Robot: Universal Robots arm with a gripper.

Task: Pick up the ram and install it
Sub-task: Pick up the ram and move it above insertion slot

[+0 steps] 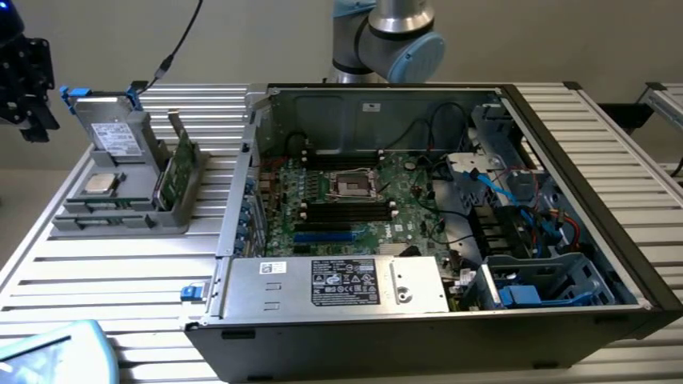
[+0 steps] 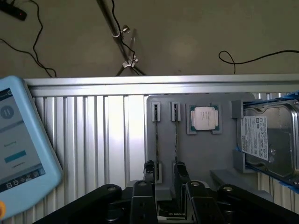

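A grey holder (image 1: 120, 220) sits on the slatted table at the exterior view's left. One green board stands on edge along its side nearest the case. The two thin sticks along the holder's front edge look like the ram (image 1: 185, 154). Nothing touches it. In the wrist view my gripper (image 2: 164, 169) hangs above the holder (image 2: 201, 154). Its dark fingertips (image 2: 149, 169) stand apart with nothing held between them. Beyond them run two narrow slots (image 2: 156, 135) with thin dark strips seen edge-on. The open case's motherboard (image 1: 357, 188) shows black memory slots (image 1: 347, 206).
The holder also carries a silver processor chip (image 1: 101, 184) (image 2: 203, 117) and a hard drive (image 1: 112, 136) (image 2: 268, 140). A blue-edged tablet (image 2: 21, 149) (image 1: 48, 352) lies on the table. The case's power supply (image 1: 336, 282) and cables crowd its front and the exterior view's right.
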